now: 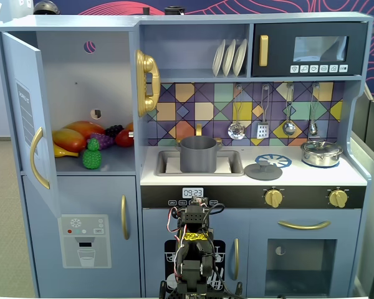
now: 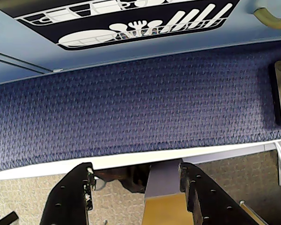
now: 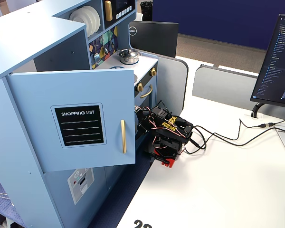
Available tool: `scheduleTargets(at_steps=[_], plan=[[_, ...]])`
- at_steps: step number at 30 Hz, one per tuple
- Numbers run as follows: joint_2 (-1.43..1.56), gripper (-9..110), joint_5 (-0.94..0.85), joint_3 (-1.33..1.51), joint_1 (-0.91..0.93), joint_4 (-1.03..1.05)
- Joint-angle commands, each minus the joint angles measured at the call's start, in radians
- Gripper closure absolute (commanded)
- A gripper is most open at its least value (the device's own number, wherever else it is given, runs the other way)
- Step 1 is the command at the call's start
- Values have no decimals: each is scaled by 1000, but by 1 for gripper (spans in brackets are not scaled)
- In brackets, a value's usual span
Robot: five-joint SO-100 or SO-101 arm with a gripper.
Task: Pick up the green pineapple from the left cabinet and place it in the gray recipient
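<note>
Wrist view is showing the gripper with jaws standing apart and gripping nothing, pointing down at blue carpet beneath the toy kitchen's front. Seen from a fixed view, the folded arm is sitting low before the kitchen, well apart from the pineapple, which is standing upright on the open cabinet's shelf among other toy fruit. To its right, the gray pot is resting in the sink.

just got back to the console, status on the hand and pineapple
Hand empty, folded low at base. Green pineapple on open left cabinet shelf, beside other toy fruit. Gray recipient in sink, unblocked.
</note>
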Motion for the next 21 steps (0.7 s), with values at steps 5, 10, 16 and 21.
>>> scheduleTargets(at_steps=[5,10,16,21], plan=[[-8,96,25,-2,-20,170],[-8,94,20,-2,-43,153],[-9,84,193,-2,-492,-649],[-115,80,-57,-18,-881,-1410]])
